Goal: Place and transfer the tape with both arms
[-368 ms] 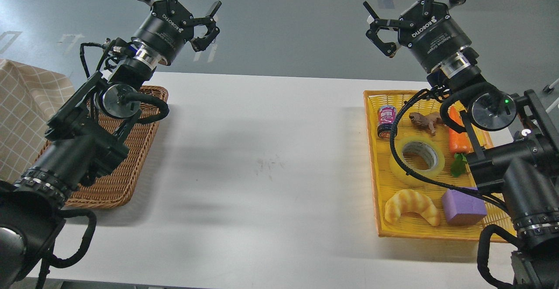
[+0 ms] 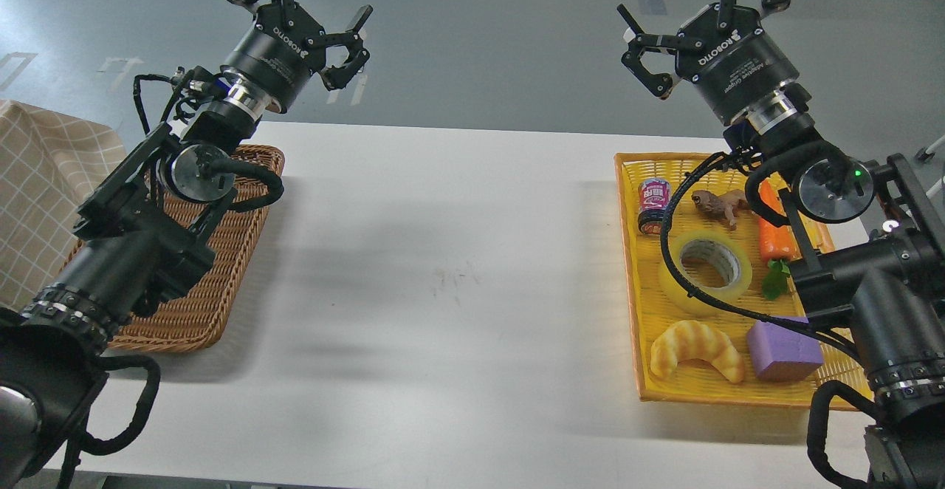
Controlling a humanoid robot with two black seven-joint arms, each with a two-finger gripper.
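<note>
on the right side of the white table (image 2: 443, 267), inside a yellow tray (image 2: 633, 312), i see the tape (image 2: 705, 271) lying flat with its grey-white core facing up. a black cable from my right arm crosses over its left edge. around it in the same tray sit a small purple can (image 2: 653, 204) toward the far left corner, a brown toy animal (image 2: 717, 205) just beyond the roll, an orange carrot (image 2: 775, 234) with green leaves to its right, a golden croissant (image 2: 695, 360) nearer to me, and a purple block (image 2: 782, 352) beside the croissant. my right gripper (image 2: 698, 12) hangs high in the air above the far edge of the table, well apart from the tape and farther from me than the tray; its black fingers are spread wide and hold nothing. the tape lies below and nearer to me than that claw, with the arm's wrist and elbow joints passing over the tray's right side. my left gripper (image 2: 310, 9) is raised on the opposite side, also with fingers splayed and nothing between them, well apart from the tape across the whole width of the table. beneath my left arm a brown wicker basket (image 2: 221, 282) rests on the table's left edge, and a beige checked cloth (image 2: 44, 179) shows beyond it at the far left.
</note>
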